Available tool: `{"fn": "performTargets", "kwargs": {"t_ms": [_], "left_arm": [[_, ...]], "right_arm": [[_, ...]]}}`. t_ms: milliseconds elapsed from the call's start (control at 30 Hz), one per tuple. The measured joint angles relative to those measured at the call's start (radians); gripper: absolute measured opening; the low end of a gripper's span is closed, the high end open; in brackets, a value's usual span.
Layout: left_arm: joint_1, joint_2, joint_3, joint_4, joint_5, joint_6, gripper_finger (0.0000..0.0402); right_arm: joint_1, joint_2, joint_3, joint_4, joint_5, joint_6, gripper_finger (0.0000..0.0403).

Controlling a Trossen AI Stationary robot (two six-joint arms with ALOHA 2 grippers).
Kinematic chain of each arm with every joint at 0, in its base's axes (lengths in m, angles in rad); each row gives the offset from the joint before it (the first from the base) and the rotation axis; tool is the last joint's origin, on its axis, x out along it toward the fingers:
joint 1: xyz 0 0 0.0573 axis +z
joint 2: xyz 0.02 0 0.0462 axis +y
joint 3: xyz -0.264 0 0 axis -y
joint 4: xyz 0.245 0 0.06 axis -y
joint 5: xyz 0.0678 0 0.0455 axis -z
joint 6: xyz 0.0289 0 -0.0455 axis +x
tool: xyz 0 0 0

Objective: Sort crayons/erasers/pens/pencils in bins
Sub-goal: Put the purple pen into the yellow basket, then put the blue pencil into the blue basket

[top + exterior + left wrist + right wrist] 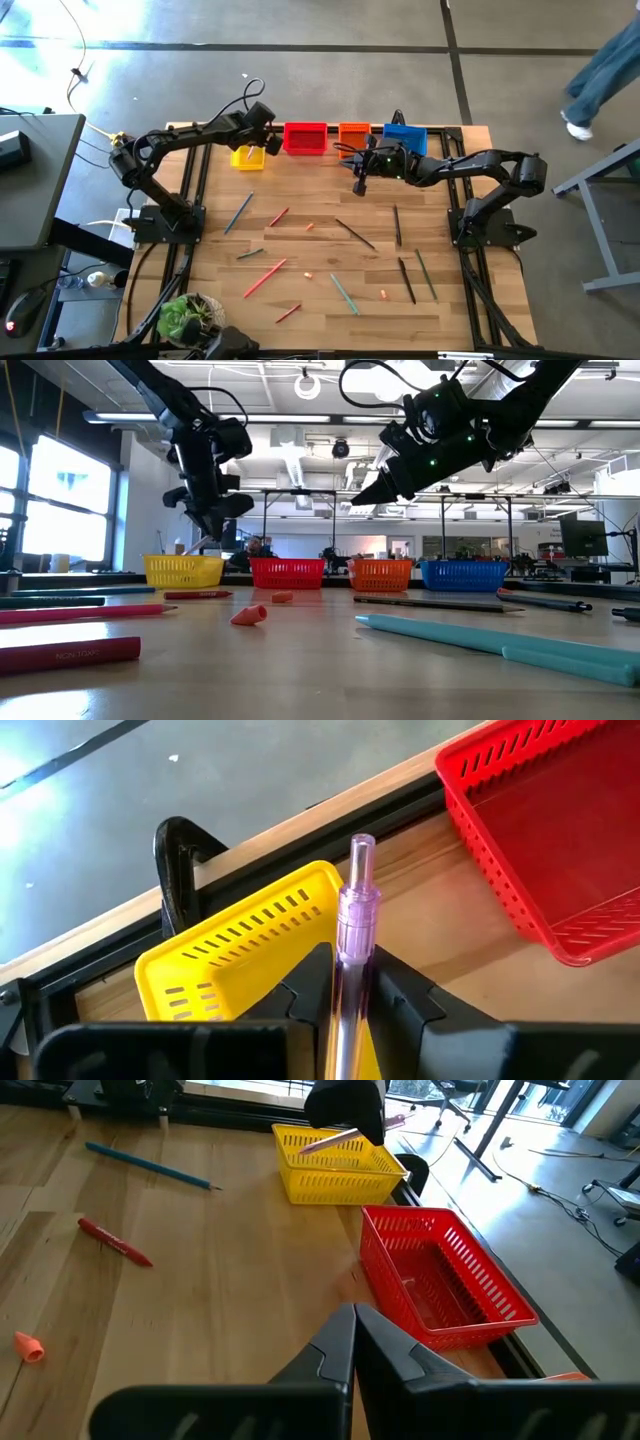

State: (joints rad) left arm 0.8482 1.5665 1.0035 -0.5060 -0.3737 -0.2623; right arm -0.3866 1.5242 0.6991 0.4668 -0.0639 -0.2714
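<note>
High view: left gripper (262,143) above yellow bin (248,157) at bench (320,300) rear. Left wrist view: fingers (310,982) clasping purple pen (353,920) over that bin. Right wrist view: right gripper (353,1320) closed, empty, near red bin (440,1280).

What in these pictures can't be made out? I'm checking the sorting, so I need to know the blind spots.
- Yellow bin floor: left wrist view, hidden by the left gripper and the clear pen in it.
- Orange bin and blue bin contents: high view, partly covered by the right arm.
- Erasers: high view, too small for detail.
</note>
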Motion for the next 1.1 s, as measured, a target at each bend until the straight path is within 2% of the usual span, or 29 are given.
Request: {"fn": "performTargets", "kwargs": {"t_ms": [400,533,667,767,900,1100], "left_arm": [[-0.021,-0.008,0.000,0.001,0.000,0.042,0.0084],[-0.046,-0.058,0.000,0.002,-0.031,0.074,0.0079],[-0.083,-0.132,-0.015,0.052,-0.035,0.089,0.0058],[-0.123,-0.186,-0.063,0.169,0.013,0.124,0.0035],[-0.183,-0.248,-0.175,0.427,0.135,0.205,0.0006],[-0.277,-0.274,-0.370,0.847,0.232,0.293,0.0004]], "right_arm": [[0.000,0.000,0.000,-0.002,0.000,0.000,0.0000],[0.000,0.000,0.000,-0.004,0.000,0.000,0.0000],[0.000,0.000,0.000,-0.004,0.000,0.000,0.0000],[0.000,0.000,0.000,-0.004,0.000,0.000,0.0000],[0.001,0.000,0.000,-0.003,0.000,0.002,0.0000],[0.001,0.000,0.000,-0.008,0.001,0.008,0.0000]]}}
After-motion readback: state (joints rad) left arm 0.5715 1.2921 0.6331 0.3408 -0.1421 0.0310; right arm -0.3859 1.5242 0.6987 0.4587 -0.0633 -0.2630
